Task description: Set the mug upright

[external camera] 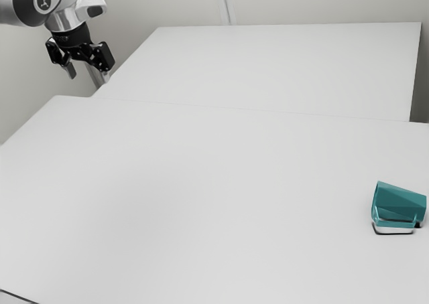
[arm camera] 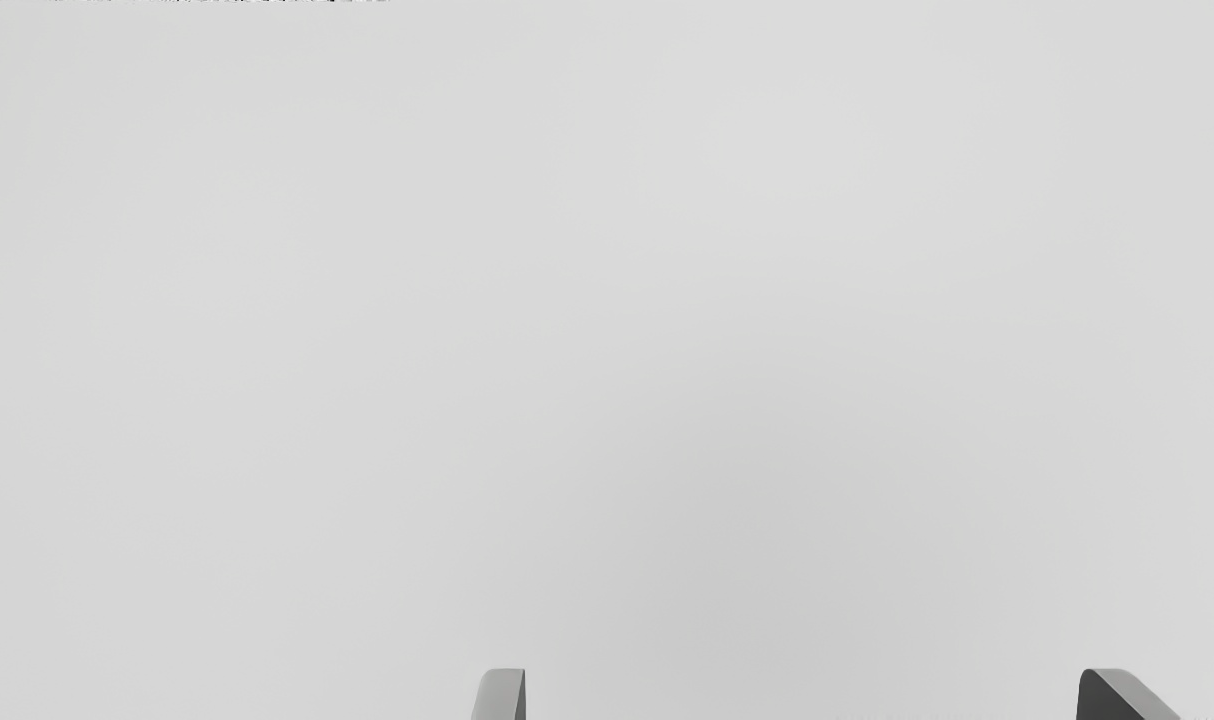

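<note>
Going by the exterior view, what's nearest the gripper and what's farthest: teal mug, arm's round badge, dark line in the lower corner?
1. Round badge: on the arm, above the gripper.
2. Dark line: exterior view's left.
3. Teal mug: exterior view's right.

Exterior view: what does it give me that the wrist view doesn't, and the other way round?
Exterior view: the teal mug, lying on its side toward the exterior view's right, and the arm at its upper left.
Wrist view: a close look at the gap between the fingertips of the gripper.
Both: the open gripper and the pale tabletop.
</note>
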